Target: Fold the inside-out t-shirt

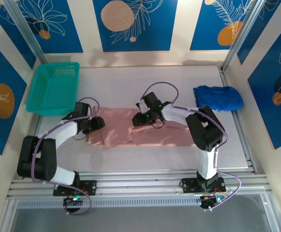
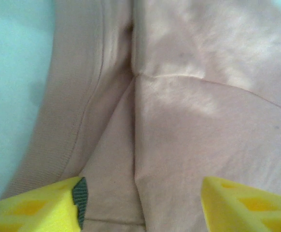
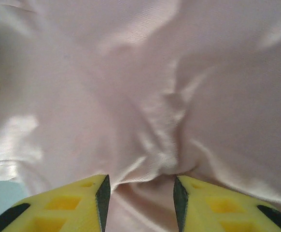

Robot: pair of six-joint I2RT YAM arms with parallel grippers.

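**Desk:** Under the left tool (image 2: 143, 195), what have you got?

**Me:** On my left wrist feed, its yellow fingers (image 2: 34, 210) stand wide apart over the t-shirt (image 2: 203, 125). The cloth is dusty salmon-pink and plain, with a raised seam crossing it and a long fold running down.

**Desk:** And the right tool (image 3: 140, 186)?

**Me:** That one has a narrow gap. A pucker of pink cloth runs into it, with creases fanning away. I cannot tell whether the pads actually pinch it.

**Desk:** Where does the shirt lie?

**Me:** From above, I see it stretched sideways across the near middle of the table (image 1: 131, 82), rumpled. The right tool sits at its middle and the left tool at its left end. A teal basket (image 1: 34, 92) stands far left and a blue garment (image 1: 217, 98) far right, both apart from the shirt. I can't make out the sleeves or neckline.
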